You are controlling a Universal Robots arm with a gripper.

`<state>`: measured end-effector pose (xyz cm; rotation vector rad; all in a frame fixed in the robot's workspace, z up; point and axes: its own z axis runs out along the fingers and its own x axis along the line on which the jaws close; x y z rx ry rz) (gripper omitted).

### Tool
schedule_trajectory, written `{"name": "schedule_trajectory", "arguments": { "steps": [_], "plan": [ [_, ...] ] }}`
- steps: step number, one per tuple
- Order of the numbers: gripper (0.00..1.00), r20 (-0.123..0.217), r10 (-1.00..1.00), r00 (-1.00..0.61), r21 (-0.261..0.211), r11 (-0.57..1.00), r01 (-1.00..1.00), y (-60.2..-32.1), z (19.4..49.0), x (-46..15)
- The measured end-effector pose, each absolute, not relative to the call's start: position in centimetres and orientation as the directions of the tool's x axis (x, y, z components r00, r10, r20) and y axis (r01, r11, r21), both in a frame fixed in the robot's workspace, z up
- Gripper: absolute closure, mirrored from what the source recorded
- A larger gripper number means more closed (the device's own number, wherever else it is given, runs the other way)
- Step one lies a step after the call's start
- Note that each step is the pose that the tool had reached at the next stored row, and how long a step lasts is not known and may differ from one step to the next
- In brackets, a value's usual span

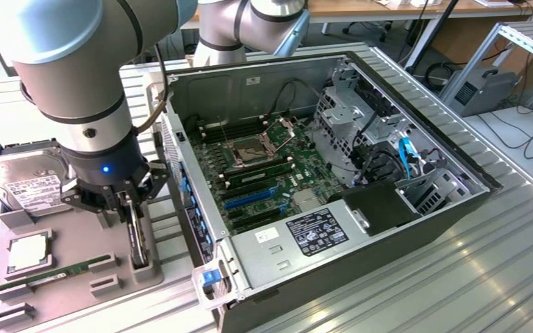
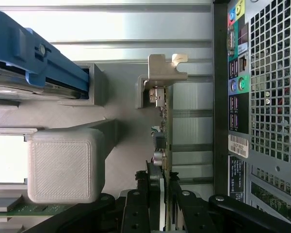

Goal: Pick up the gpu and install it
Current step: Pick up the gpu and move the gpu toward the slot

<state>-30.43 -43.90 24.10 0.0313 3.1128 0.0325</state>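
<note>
The gpu [image 1: 138,239] stands on edge in the grey holder tray [image 1: 72,236], beside the open computer case [image 1: 248,76]. It is clasped by the hand [image 1: 130,207], seemingly firmly. It is judged not yet lifted, so the installation is wholly left.

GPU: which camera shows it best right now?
The wrist view: the gpu is seen close and edge-on, extending out from the gripper with nothing across it. In the exterior view it stands on edge in the grey tray, partly hidden by the gripper.
</note>
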Motion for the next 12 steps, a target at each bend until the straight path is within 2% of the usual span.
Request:
{"name": "schedule_trajectory", "arguments": {
  "steps": [12],
  "plan": [
    [0.73, -0.028, 0.021, -0.999, 0.027, 0.999, 0.020, -43.69, 24.91, -30.44]
  ]
}}
